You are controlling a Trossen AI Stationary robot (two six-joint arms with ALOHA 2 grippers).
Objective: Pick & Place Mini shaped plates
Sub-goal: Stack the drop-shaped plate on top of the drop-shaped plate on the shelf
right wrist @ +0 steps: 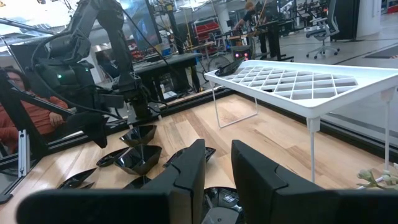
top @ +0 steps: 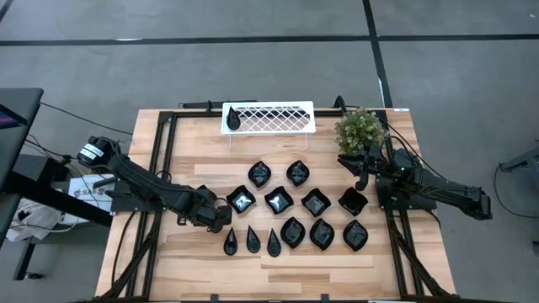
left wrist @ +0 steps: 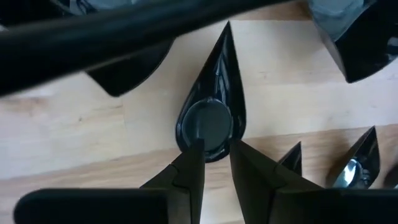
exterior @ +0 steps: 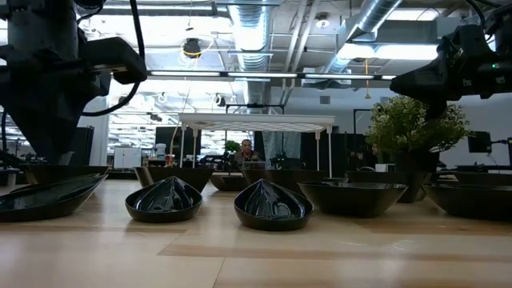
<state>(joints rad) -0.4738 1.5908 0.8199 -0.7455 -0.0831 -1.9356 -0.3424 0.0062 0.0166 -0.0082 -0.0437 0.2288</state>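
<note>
Several glossy black mini shaped plates [top: 279,200] lie on the wooden table. Four slim teardrop plates sit on the near side. My left gripper [left wrist: 216,146] points down over the leftmost teardrop plate [left wrist: 211,93]. It is narrowly open, its fingertips at the plate's round end. That plate lies flat on the table, its tip toward the far edge. My right gripper [right wrist: 217,149] waits level at the table's right, beside the plant, narrowly open, with nothing between its fingers. My left gripper comes from above, pointing down, with one fingertip [left wrist: 194,155] on either side of the rim at the teardrop plate's round end [left wrist: 211,149]. I cannot tell whether the fingertips touch the rim. The plate lies flat on the table.
A white lattice tray [top: 278,118] stands on legs at the far middle, with one teardrop plate [top: 233,120] on its left end. A green potted plant [top: 360,129] stands at the far right. The other three teardrop plates [top: 252,241] lie close to the right of the left gripper.
</note>
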